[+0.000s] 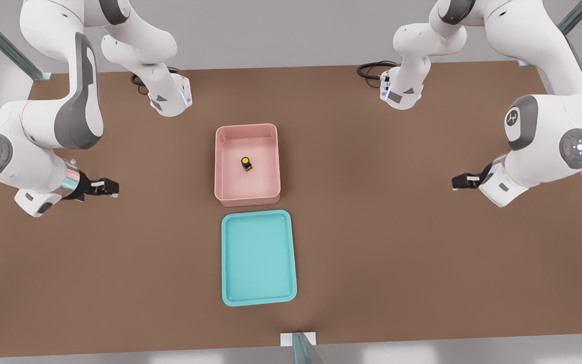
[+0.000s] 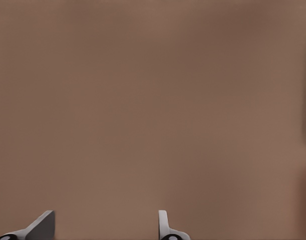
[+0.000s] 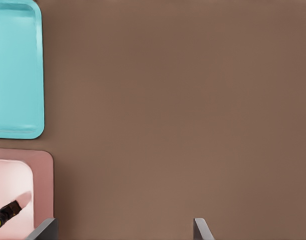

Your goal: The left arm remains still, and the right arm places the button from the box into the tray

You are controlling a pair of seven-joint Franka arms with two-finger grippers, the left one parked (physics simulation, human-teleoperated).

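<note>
Right arm's small black two-finger gripper (image 1: 111, 188) hangs over the bare brown tabletop (image 1: 397, 227) at the front view's left, well apart from both containers, approx level w/ the near half of the pale pink rectangular plastic box (image 1: 246, 128). Fingers are spread wide, nothing betw. them: in the right wrist view the gripper (image 3: 123, 233) shows as two grey fingertips (image 3: 43, 230) set far apart w/ only brown table in the gap. The tiny push-button w/ round yellow cap on a black body (image 1: 246, 163) sits inside the pink box, on its floor, approx mid-box, not touching any wall. Wrist view catches the button (image 3: 5, 214) in the box corner (image 3: 42, 172) that's in shot, yellow cap end & black body both visible; can't tell if it stands fully upright or leans. The shallow cyan-turquoise rectangular tray w/ low rim & rounded corners (image 1: 258, 258) lies just beside the box on the near side, narrow strip of table betw. them, long sides roughly in line, both a little left of the table's centre in the front view. Tray (image 3: 17, 75) holds nothing in either view. Box is on the far side of the tray, closer to the arm bases.
</note>
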